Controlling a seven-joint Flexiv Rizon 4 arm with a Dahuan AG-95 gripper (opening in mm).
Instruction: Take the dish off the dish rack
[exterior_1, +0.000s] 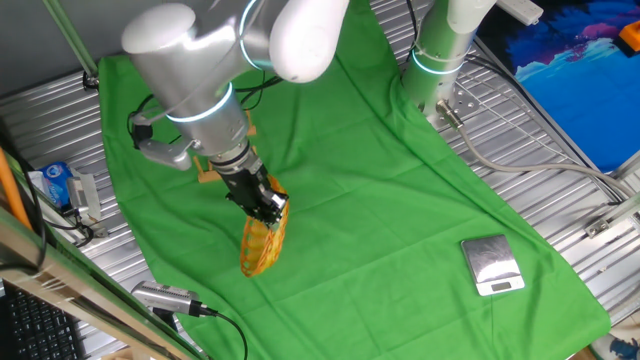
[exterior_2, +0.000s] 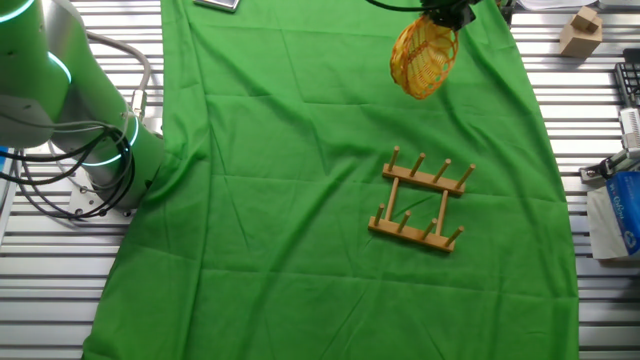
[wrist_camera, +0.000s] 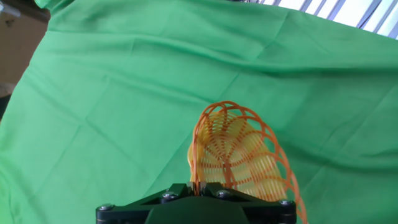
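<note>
The dish (exterior_1: 264, 240) is an oval yellow-orange woven tray. It hangs on edge from my gripper (exterior_1: 268, 207), above the green cloth. The gripper is shut on its upper rim. In the other fixed view the dish (exterior_2: 423, 58) hangs near the top edge, well away from the dish rack (exterior_2: 420, 202), which stands empty on the cloth with its pegs upright. In one fixed view the rack (exterior_1: 208, 172) is mostly hidden behind the arm. In the hand view the dish (wrist_camera: 242, 158) extends away from the gripper (wrist_camera: 199, 185), its rim pinched between the jaws.
A green cloth (exterior_1: 380, 190) covers the table. A square silver scale (exterior_1: 491, 265) lies at the front right. The arm's base (exterior_2: 100, 160) stands at the cloth's edge. A blue-white box (exterior_2: 615, 210) and a wooden block (exterior_2: 580, 30) lie off the cloth.
</note>
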